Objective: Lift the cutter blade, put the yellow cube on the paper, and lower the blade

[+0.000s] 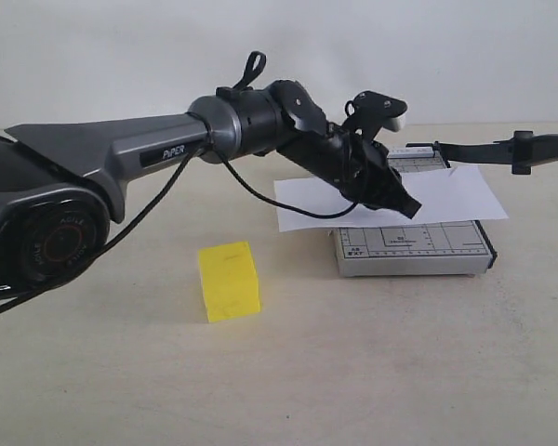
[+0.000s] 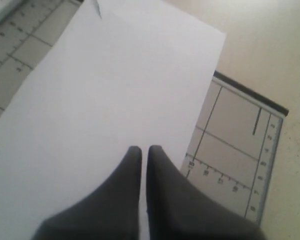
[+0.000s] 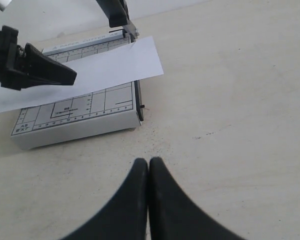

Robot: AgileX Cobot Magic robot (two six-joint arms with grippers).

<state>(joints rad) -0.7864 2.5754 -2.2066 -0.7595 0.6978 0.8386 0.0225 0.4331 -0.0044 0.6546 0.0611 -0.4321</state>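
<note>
1. Reaching in from the left, the left arm (image 1: 102,153) carries the left gripper (image 1: 405,206) over the paper (image 1: 456,193). The jaws are drawn to a thin slit with nothing between them. Whether the tip touches the sheet cannot be told.
2. The paper lies askew on the cutter base (image 1: 414,251). Its left end overhangs the base's left edge, and its right corner passes just beyond the right edge. The front strip of the base, with its printed scale, is uncovered.
3. The cutter blade (image 1: 474,150) is raised. It runs from the back right corner of the base out toward the right and hangs clear of the sheet. The right edge of the base is open beneath it.
4. The yellow cube (image 1: 229,281) stands on the table (image 1: 400,372), to the front left of the base and well apart from the paper. It sits below the left arm, with bare table on every side.
5. The right gripper (image 3: 148,161) is closed, finger against finger, and holds nothing. It hangs over bare table on the right of the base, apart from its corner.
6. The broad front of the table is open.
</note>
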